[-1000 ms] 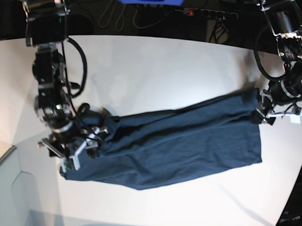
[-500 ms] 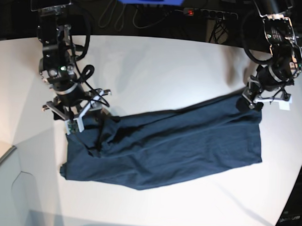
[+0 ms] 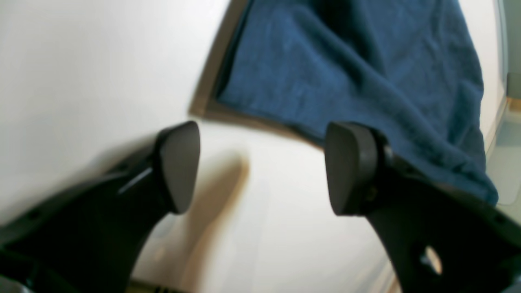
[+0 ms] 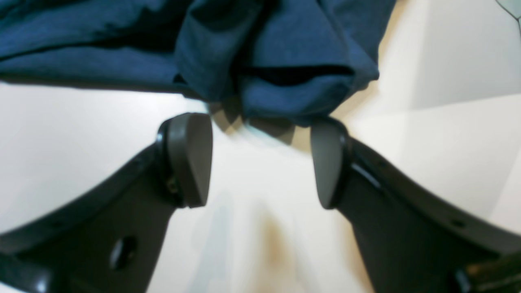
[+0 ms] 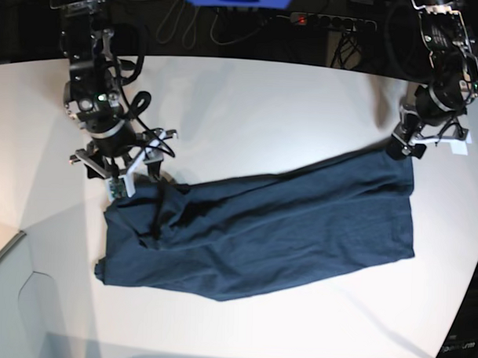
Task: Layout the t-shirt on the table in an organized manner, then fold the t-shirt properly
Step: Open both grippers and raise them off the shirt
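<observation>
Both claws partly open and empty, left claw (image 3: 260,167) and right claw (image 4: 260,160) just beside t-shirt (image 5: 261,231) edges.

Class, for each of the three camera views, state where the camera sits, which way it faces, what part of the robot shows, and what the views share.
Base: high above the white table, looking down; both arms show, left end effector and right end effector at the t-shirt's ends.
Left wrist: on the left arm, looking past its open end effector at a shirt corner.
Right wrist: on the right arm, facing bunched fabric past its open end effector.
Shared: all show the t-shirt and table.
</observation>
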Motion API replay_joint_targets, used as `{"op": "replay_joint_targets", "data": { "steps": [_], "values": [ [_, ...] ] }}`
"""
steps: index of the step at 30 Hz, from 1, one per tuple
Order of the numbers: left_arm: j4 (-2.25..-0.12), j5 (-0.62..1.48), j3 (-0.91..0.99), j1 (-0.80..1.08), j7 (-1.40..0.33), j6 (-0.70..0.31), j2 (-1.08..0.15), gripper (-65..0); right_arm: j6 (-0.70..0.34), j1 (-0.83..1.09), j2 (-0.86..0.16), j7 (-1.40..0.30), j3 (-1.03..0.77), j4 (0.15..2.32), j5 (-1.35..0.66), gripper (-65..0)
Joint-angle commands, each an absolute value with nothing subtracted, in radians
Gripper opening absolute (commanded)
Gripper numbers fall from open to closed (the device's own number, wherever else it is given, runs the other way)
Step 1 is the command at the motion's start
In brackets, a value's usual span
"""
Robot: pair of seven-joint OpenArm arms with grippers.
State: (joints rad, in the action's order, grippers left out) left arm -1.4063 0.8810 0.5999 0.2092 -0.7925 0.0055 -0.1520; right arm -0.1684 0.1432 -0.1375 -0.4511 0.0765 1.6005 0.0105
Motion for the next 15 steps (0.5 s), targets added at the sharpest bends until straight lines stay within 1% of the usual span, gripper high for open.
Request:
{"op": "replay_joint_targets", "data": {
  "steps": [1, 5, 6, 7, 11, 13, 15],
  "values": [
    [-1.403, 0.901, 0.602, 0.199, -0.782, 0.004, -0.162, -18.8, -0.166, 0.139, -0.142, -0.429, 0.073, 1.621, 0.005, -26.9],
    [-1.379, 0.901, 0.599, 0.173, -0.776, -0.001, -0.160, -19.1, -0.166, 0.140, -0.142, -0.429, 0.074, 1.620, 0.005, -26.9],
    [-1.376, 0.901, 0.599, 0.165, -0.777, -0.001, -0.160, -20.2, -0.166, 0.140, -0.142, -0.429, 0.074, 1.620, 0.005, -26.9],
    [-1.376, 0.901, 0.599, 0.163, -0.774, -0.002, -0.160, -22.4, -0.166, 0.140, -0.142, -0.429, 0.074, 1.620, 0.005, -26.9],
    [-1.374, 0.901, 0.602, 0.159, -0.768, -0.004, -0.160, -34.4, -0.166, 0.142, -0.142, -0.433, 0.070, 1.620, 0.005, -26.9],
    [-1.374, 0.901, 0.602, 0.142, -0.757, -0.004, -0.160, -37.3, -0.166, 0.142, -0.142, -0.433, 0.070, 1.620, 0.005, -26.9],
    [-1.374, 0.901, 0.602, 0.137, -0.739, -0.004, -0.160, -37.9, -0.166, 0.142, -0.142, -0.433, 0.070, 1.618, 0.005, -26.9]
  ]
}}
